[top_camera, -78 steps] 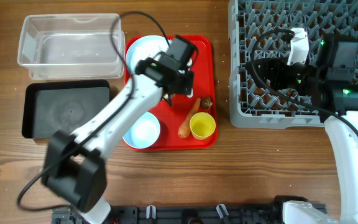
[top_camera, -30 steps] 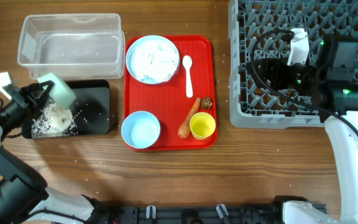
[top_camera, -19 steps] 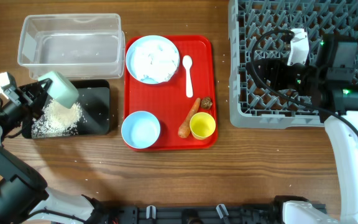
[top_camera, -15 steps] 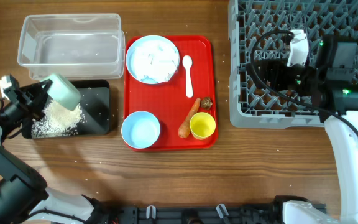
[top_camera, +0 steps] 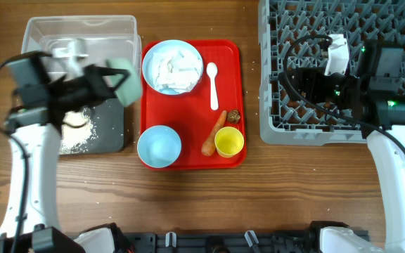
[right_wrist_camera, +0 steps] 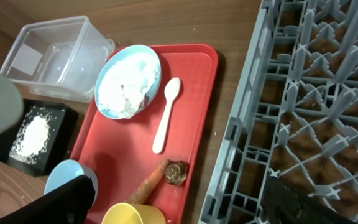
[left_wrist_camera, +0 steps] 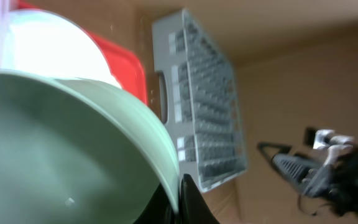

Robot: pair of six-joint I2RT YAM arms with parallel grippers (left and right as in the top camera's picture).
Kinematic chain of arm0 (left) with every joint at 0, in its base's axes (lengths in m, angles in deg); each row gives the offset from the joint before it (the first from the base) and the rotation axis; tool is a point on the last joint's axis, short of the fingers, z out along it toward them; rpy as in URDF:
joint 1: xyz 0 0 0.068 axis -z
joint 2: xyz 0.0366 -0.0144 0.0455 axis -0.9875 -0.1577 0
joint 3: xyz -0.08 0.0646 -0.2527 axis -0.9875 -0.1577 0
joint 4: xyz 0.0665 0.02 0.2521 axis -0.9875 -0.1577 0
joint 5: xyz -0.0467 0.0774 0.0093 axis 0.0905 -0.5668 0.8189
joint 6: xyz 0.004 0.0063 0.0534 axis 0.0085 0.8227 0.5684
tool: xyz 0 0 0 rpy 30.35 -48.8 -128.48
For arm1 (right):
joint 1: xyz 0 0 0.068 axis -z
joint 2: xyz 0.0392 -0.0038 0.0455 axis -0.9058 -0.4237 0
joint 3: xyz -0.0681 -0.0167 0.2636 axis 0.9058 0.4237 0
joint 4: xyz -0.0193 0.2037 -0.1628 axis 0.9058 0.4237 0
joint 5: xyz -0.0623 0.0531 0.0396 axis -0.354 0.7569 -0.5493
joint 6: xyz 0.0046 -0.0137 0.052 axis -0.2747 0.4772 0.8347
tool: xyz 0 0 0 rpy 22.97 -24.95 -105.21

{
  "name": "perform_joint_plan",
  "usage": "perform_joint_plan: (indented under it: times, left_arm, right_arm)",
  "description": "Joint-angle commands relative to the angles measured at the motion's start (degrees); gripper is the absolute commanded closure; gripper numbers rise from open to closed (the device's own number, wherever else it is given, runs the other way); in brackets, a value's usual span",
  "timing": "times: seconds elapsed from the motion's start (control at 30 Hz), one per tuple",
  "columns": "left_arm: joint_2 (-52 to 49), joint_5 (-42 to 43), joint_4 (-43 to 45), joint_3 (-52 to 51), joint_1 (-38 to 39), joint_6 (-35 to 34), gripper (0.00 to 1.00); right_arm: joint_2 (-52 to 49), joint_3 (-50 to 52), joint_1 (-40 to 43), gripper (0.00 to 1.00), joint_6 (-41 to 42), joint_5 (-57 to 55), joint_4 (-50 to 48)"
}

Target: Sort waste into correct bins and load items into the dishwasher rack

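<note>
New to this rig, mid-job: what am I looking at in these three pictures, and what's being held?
Two robot arms work at a table. The overhead picture looks straight down; the other two come from a camera on each wrist. The left claw grips a pale green bowl near the black tray, which holds rice, beside the clear tub. The red tray carries a plate with tissue, a spoon, a carrot piece, a brown lump, a yellow cup and a blue bowl. The right claw is open and empty over the grey rack.
</note>
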Motion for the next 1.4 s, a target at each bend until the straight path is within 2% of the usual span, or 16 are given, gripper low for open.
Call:
perform_joint_plan:
  times: [0.0, 0.07, 0.13, 0.23, 0.33, 0.4, 0.43, 0.5, 0.57, 0.7, 0.87, 0.97, 1.07, 1.2, 1.3, 1.37]
  left_arm:
    - [-0.83, -30.49, -0.02, 0.22, 17.57, 5.64, 0.96]
    - [-4.04, -47.17, 0.28, 0.22, 31.17, 10.91, 0.96]
    - [-8.83, -56.72, 1.55, 0.22, 41.11, 16.17, 0.96]
    - [-16.72, -64.89, 4.15, 0.22, 49.11, 20.24, 0.96]
    - [-23.89, -66.9, 4.96, 0.22, 52.04, 21.49, 0.92]
    - [-23.63, -68.17, 4.94, 0.22, 52.22, 21.46, 0.59]
    - [-23.39, -68.48, 5.05, 0.22, 52.15, 21.46, 0.49]
    - [-22.38, -70.36, 5.31, 0.61, 52.06, 21.42, 0.16]
    - [-19.28, -70.88, 3.56, 2.97, 52.06, 19.63, 0.0]
    - [-10.49, -70.93, -2.71, 5.03, 51.54, 16.13, 0.04]
    - [-7.5, -70.12, -16.33, 4.94, 48.63, -7.02, 0.23]
    - [-9.25, -69.02, -21.16, 2.75, 48.68, -11.26, 0.4]
    - [-11.13, -68.91, -20.63, -1.9, 48.68, -17.66, 0.41]
    - [-12.04, -68.08, -19.5, -4.79, 48.68, -19.28, 0.49]
    - [-12.11, -67.84, -16.72, -7.67, 48.68, -19.3, 0.7]
    - [-12.11, -66.79, -16.5, -9.38, 48.68, -19.26, 0.74]
  right_arm:
    - [-0.61, -1.11, -0.17, 0.1, 0.22, -0.59, -0.07]
    - [-0.61, -1.11, -0.17, 0.1, 0.22, -0.61, 0.17]
    - [-0.61, -1.11, -0.17, 0.1, 0.22, -0.59, 0.48]
    - [-0.61, -1.11, -0.17, 0.1, 0.2, -0.61, 1.09]
    - [-0.61, -1.11, -0.17, 0.1, 0.2, -0.61, 1.64]
    - [-0.61, -1.11, -0.17, 0.1, 0.17, -0.61, 1.64]
    - [-0.61, -1.11, -0.17, 0.1, 0.2, -0.61, 1.62]
    - [-0.61, -1.11, -0.17, 0.1, 0.2, -0.61, 1.64]
    - [-0.61, -1.11, -0.17, 0.1, 0.24, -0.59, 1.36]
    - [-0.61, -1.11, -0.17, 0.1, 0.24, -0.61, 1.46]
    - [-0.61, -1.11, -0.17, 0.1, 0.22, -0.61, 1.36]
    - [-0.61, -1.11, -0.17, 0.1, 0.22, -0.59, 1.22]
    - [-0.72, -1.11, -0.17, 0.1, 0.37, -0.59, 1.01]
    - [-0.76, -1.11, -0.17, 0.1, 0.37, -0.59, 0.96]
    - [-0.76, -1.11, -0.17, 0.1, 0.39, -0.57, 0.98]
    - [-0.83, -1.11, -0.17, 0.11, 0.37, -0.59, 0.98]
